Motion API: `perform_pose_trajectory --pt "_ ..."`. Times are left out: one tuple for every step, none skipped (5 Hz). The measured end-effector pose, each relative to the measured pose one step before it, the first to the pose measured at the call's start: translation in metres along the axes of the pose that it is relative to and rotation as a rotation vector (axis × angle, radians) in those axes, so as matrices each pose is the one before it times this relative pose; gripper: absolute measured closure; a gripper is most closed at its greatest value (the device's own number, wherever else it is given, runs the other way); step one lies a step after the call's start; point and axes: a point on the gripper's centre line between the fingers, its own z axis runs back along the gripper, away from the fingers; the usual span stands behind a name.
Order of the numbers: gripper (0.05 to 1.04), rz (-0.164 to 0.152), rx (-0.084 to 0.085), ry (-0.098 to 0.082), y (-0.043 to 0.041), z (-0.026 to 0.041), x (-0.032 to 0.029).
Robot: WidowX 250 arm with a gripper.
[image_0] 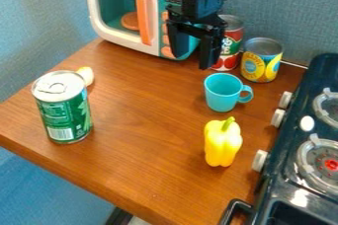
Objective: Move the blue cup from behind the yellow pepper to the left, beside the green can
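A green can (64, 108) stands well apart from the hand (193, 61), which hangs empty, fingers apart, apparently at the approach step; taking the turquoise cup (222, 93), near it on the camera side, would call for shifting over and lowering.

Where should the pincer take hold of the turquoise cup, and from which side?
The pincer would probably do best coming from above and taking the cup by the rim opposite its handle, one finger inside, one outside. The cup stands upright, its mouth open, and the handle points toward the stove, leaving that wall free.
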Motion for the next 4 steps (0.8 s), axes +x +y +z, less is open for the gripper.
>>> perform_pose_trajectory --pt "0.082 0.0063 -0.0094 0.0433 0.00137 -0.01639 -0.00306" --pt "0.082 0.0034 0.0496 -0.0186 0.00877 -0.00717 0.00668" --pt "0.083 0.0175 -0.0055 -0.0126 0.00209 -0.01077 0.005" --pt "0.083 0.0147 -0.0063 -0.0351 0.00354 0.00253 0.0092"
